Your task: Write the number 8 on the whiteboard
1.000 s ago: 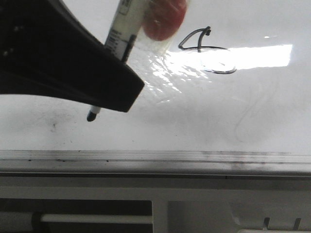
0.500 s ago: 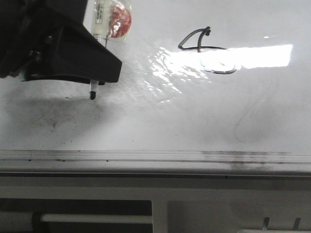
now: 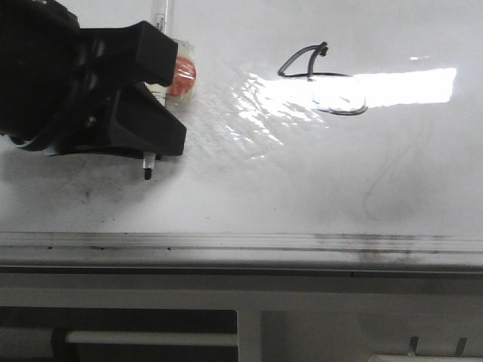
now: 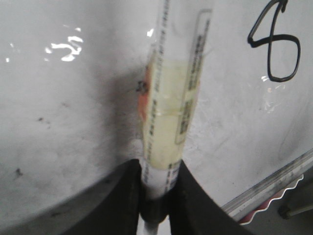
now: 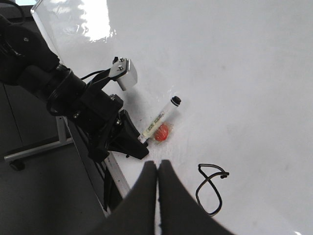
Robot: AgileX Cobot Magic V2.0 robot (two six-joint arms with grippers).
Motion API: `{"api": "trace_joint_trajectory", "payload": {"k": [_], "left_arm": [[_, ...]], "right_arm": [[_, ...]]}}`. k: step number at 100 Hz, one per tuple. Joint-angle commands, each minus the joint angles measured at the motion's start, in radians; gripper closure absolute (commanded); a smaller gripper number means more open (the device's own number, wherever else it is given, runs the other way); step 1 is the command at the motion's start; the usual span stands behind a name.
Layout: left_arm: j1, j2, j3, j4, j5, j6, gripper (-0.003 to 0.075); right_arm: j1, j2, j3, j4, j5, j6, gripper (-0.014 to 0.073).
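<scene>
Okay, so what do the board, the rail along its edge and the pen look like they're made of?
The whiteboard looks like glossy coated sheet, melamine or painted steel; it throws bright glare and holds grey smudges. Its edge rail looks like brushed grey metal, probably aluminium, with fine lengthwise lines. The pen, held in the left tool, looks like smooth white plastic with a printed label and shiny clear tape wrapped around it.

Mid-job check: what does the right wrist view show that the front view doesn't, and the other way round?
Only the right wrist view shows the right gripper, fingers together and empty, the left arm behind its gripper, and the marker's black rear cap. Only the front view shows the marker tip pointing down just off the whiteboard, the grey edge rail, and a faint erased curve. Both show the number 8, the marker with its red tag, and the left gripper shut on it.
</scene>
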Motion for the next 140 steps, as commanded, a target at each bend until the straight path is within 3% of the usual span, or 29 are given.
{"api": "trace_joint_trajectory", "payload": {"k": [1,58,65,77,84,104,124,140], "left_arm": [[0.012,0.002,-0.023,-0.006,-0.183,-0.002,0.0741],[0.012,0.008,-0.036,0.003,-0.264,-0.002,0.0729],[0.012,0.008,-0.036,0.003,-0.264,-0.002,0.0660],[0.012,0.008,-0.036,0.003,-0.264,-0.002,0.0447],[0.012,0.008,-0.036,0.003,-0.264,-0.002,0.0365],[0.012,0.008,-0.036,0.001,-0.268,-0.002,0.0293],[0.012,-0.072,-0.047,0.001,-0.193,-0.002,0.0143],[0.012,-0.251,-0.036,0.003,-0.073,0.010,0.0135]], "right_arm": [[-0.004,-0.002,-0.034,-0.027,-0.063,0.012,0.0654],[-0.004,-0.001,0.009,-0.027,-0.110,0.014,0.0654],[-0.004,-0.001,0.009,-0.027,-0.110,0.014,0.0654],[-0.004,-0.001,0.009,-0.027,-0.110,0.014,0.0654],[-0.004,-0.001,0.009,-0.027,-0.112,0.014,0.0654],[-0.004,-0.001,0.009,-0.027,-0.117,0.017,0.0654],[-0.004,-0.003,0.009,-0.036,-0.114,0.017,0.0654],[-0.004,-0.041,0.035,-0.064,-0.087,0.017,0.0650]]}}
